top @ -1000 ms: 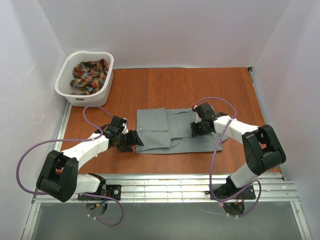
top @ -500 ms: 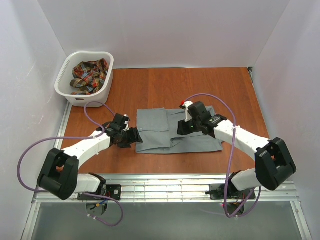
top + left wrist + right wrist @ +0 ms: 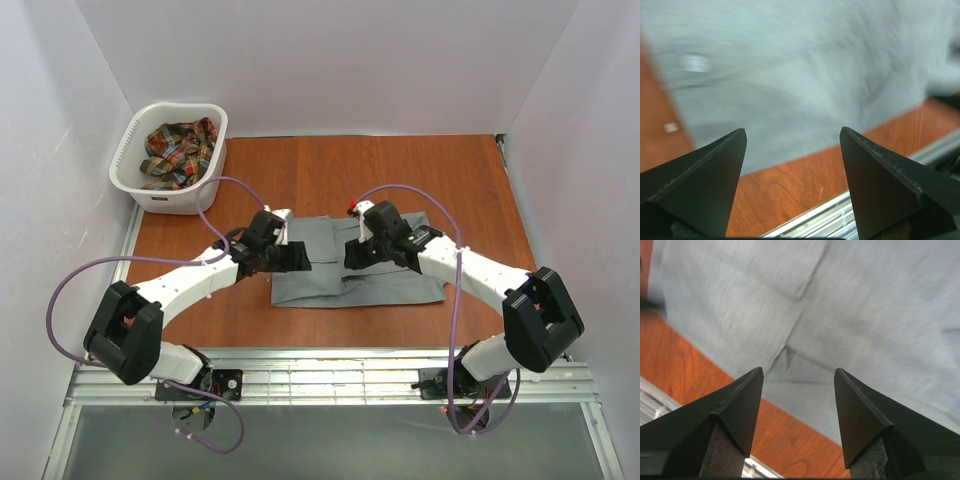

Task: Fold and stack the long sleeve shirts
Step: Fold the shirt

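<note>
Near edge: both arm bases are fixed at a metal rail (image 3: 330, 375) along the front of the wooden table (image 3: 400, 175), with purple cables (image 3: 62, 300) looping off each arm.

Left gripper (image 3: 295, 258) – positioned over the left end of the grey shirt (image 3: 390, 282). In the left wrist view its fingers (image 3: 715, 170) stand wide apart with nothing between them; the cloth and a strip of bare table show through the gap. That view is blurred, so contact with the cloth cannot be confirmed.

Right gripper (image 3: 352, 255) – positioned over the middle of the same shirt, facing the left gripper, the two close but apart. Its fingers (image 3: 740, 405) are spread at a moderate gap and hold nothing; a folded seam of the shirt lies below them.

Grey shirt: lies flat at the centre of the table as a partly folded rectangle, long side running left to right, front edge near the rail.

Far left corner: a white laundry basket (image 3: 170, 197) stands on the table, well apart from the grey shirt. The plaid shirt (image 3: 178, 150) lies crumpled inside it.
</note>
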Robot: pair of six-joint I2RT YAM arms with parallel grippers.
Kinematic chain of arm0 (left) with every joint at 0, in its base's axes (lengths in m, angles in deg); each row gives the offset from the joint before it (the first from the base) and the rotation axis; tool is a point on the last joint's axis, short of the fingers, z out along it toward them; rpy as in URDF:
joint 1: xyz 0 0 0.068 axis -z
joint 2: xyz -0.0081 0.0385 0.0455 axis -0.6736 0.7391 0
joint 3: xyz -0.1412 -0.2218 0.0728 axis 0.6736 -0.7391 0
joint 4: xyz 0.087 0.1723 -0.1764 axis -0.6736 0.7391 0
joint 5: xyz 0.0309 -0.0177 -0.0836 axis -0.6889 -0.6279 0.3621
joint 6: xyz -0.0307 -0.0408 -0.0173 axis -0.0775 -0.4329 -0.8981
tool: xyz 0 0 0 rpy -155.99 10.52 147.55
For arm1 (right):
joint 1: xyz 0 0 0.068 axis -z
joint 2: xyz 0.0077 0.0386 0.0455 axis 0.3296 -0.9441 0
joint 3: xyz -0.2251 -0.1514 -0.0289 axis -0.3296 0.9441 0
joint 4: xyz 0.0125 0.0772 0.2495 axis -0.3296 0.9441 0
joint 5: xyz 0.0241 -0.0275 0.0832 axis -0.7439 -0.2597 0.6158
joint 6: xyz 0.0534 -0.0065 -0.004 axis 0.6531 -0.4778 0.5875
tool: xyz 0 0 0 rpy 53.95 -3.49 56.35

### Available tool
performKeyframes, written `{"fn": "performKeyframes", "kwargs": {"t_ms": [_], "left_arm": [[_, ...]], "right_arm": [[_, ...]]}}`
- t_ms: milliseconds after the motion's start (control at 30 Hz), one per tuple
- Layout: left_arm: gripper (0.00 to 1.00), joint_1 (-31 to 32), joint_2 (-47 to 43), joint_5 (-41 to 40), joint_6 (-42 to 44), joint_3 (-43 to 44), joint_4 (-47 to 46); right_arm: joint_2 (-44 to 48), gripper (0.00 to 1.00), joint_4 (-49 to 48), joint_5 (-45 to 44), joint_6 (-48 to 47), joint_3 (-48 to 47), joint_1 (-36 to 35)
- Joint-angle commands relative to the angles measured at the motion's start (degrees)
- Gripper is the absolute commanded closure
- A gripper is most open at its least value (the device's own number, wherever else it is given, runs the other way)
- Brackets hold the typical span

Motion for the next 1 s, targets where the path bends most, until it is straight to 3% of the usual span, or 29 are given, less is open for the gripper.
{"fn": "performKeyframes", "kwargs": {"t_ms": [0, 233, 500, 667, 967], "left_arm": [[0.28, 5.05, -2.18, -1.94, 8.94, 0.87, -1.11], [0.32, 16.82, 3.25, -7.22, 19.41, 2.79, -2.17], [0.34, 26.05, 11.35, -14.51, 29.52, 7.89, -3.49], [0.37, 27.83, 14.69, -22.24, 31.28, 8.77, -3.66], [0.46, 28.18, 16.19, -25.86, 32.16, 9.74, -5.07]], "right_arm": [[-0.99, 0.46, -1.04, 2.29, 1.97, -5.23, 4.73], [-3.37, 0.46, -1.31, 13.17, 4.08, -7.35, 16.32], [-5.21, 0.46, -4.03, 16.79, 4.43, -6.74, 18.01], [-5.66, 0.46, -5.70, 18.20, 4.43, -6.38, 18.36], [-7.67, 0.46, -7.63, 21.01, 5.05, -6.30, 18.62]]}}
